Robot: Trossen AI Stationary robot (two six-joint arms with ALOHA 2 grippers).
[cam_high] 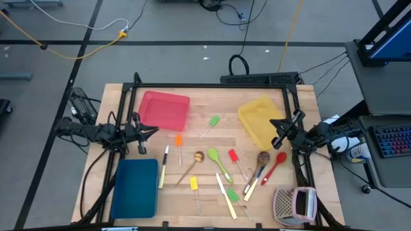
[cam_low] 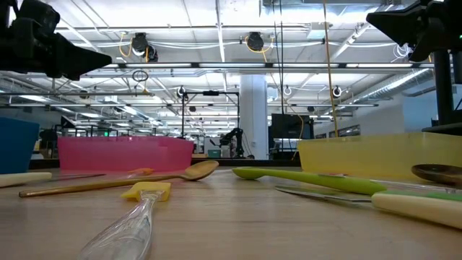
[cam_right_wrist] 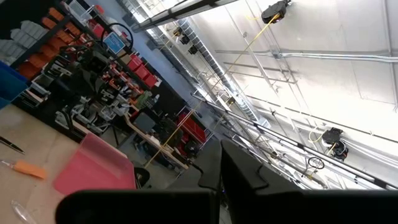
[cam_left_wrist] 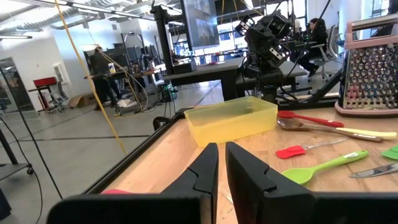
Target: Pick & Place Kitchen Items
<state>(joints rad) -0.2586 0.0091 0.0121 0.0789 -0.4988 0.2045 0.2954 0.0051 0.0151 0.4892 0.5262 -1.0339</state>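
Several kitchen items lie flat on the wooden table between the trays: a green spatula, an orange spatula, a cream-handled knife, a brown spoon, a yellow spatula, a green spoon, a red spatula and a red spoon. My left gripper hovers at the table's left edge beside the red tray. It points level, its fingers nearly together with nothing between them. My right gripper hovers at the right edge by the yellow tray, tipped upward and shut on nothing.
A red tray sits far left, a yellow tray far right and a blue tray near left. A pinkish perforated box stands at the near right corner. A black frame borders the table.
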